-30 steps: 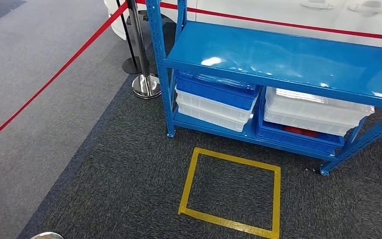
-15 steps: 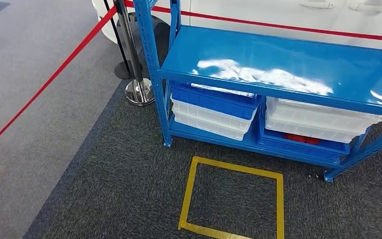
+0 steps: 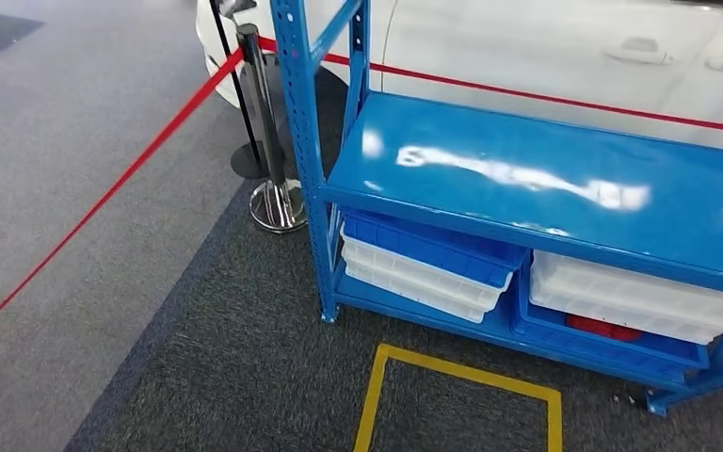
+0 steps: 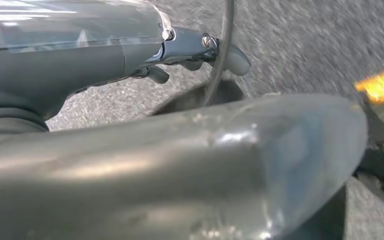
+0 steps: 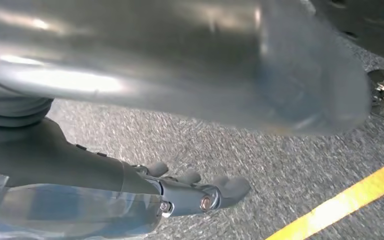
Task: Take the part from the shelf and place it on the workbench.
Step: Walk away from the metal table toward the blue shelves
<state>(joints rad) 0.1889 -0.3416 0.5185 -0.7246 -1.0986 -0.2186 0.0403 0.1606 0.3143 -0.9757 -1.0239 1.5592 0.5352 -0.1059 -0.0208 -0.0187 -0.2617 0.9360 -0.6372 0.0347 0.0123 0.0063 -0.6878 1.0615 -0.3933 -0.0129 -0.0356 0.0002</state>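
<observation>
- Dark carpet [image 3: 245, 358] under your blue shelf [image 3: 546, 188], bins [image 3: 424, 268] on the bottom tier.
- Your left hand [image 4: 200, 55] and right hand [image 5: 195, 192] both hang empty, fingers loosely apart.

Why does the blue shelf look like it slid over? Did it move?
No. The blue shelf keeps its place beside the yellow floor square; both shifted together, so the camera moved.
</observation>
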